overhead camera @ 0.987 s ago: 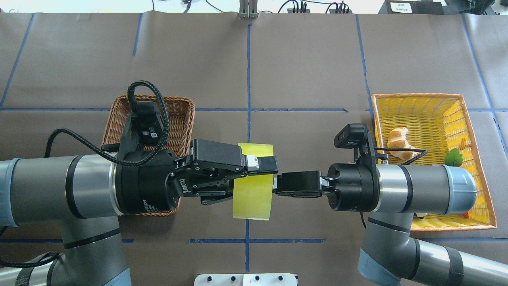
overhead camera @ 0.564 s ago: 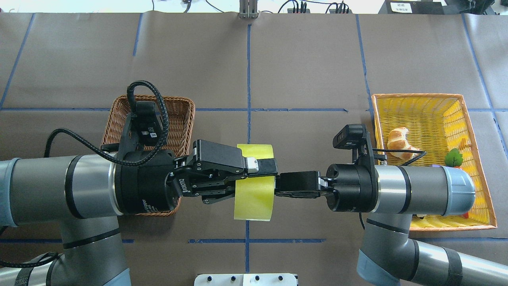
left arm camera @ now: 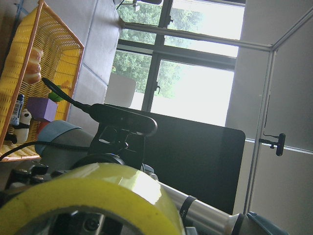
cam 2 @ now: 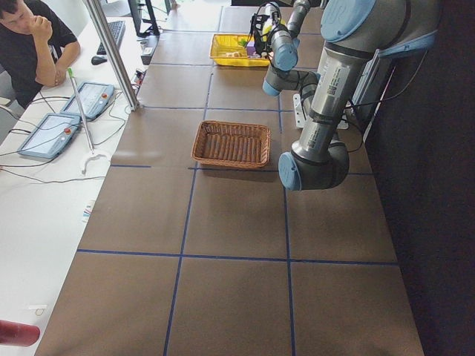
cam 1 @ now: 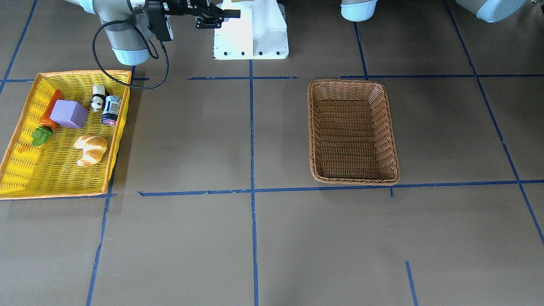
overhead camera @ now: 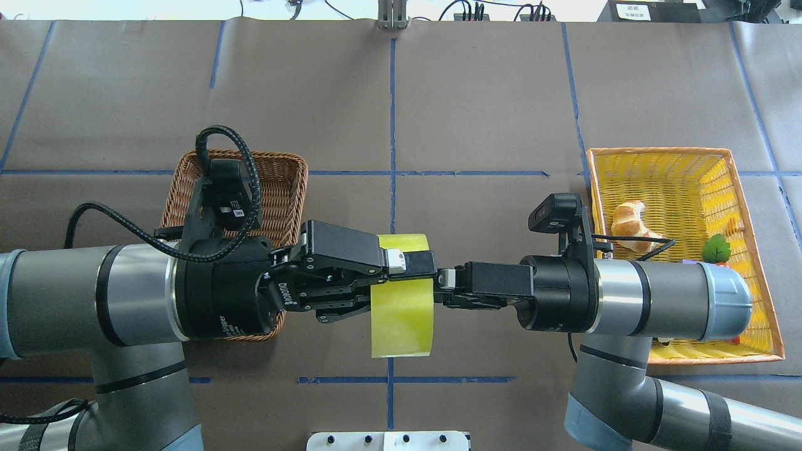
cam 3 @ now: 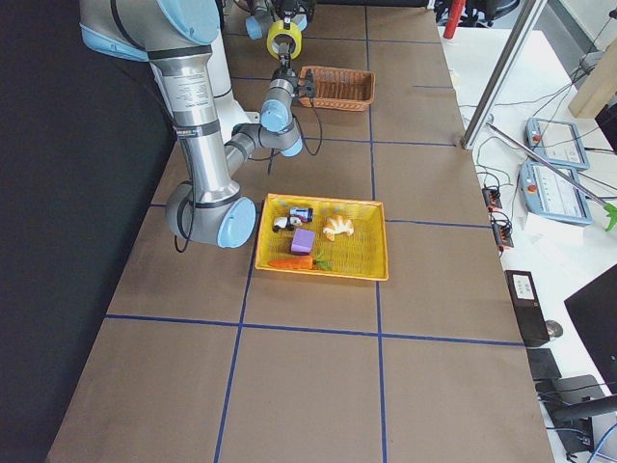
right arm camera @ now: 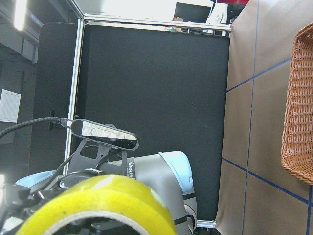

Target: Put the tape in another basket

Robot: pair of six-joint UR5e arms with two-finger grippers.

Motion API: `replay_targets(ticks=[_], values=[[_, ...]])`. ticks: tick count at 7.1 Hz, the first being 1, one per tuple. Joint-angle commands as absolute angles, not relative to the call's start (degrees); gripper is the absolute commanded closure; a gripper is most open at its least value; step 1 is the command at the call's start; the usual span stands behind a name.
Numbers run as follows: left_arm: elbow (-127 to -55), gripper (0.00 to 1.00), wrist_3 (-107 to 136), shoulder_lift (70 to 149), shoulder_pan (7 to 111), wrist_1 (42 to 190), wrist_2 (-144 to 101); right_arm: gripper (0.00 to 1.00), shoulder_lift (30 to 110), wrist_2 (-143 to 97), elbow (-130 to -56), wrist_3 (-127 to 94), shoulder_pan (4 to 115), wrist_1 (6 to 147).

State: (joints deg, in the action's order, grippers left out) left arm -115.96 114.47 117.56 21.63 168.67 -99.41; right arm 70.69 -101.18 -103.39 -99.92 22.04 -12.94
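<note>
Left gripper (overhead camera: 406, 275) clamped on tape (overhead camera: 401, 319) wall; roll mid-air above surface (overhead camera: 489, 113), axis running arm to arm. Right gripper (overhead camera: 446, 289) at opposite rim, jaws look parted. Basket (overhead camera: 282, 164) lies under left wrist, so left arm nearer.

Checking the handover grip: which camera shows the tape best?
Overhead exterior: the tape shows nearly whole and side-on, with jaws at either side. Both wrist views catch only its rim, close up. Exterior right shows it small and far. The other two show nothing clear of it.
</note>
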Motion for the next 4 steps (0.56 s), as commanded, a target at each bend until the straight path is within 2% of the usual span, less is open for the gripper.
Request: replay_targets(ticks=[1, 4], values=[[-116.54, 1.00, 114.26, 117.33, 22.23, 168.84, -99.40, 0.00, 71.45, -101.43, -103.45, -99.93, 22.50, -13.36], [-117.07, 1.00, 114.35, 115.15, 26.97, 168.84, -99.49, 0.00, 78.56, -102.38, -107.57, -99.84, 25.64, -8.66]])
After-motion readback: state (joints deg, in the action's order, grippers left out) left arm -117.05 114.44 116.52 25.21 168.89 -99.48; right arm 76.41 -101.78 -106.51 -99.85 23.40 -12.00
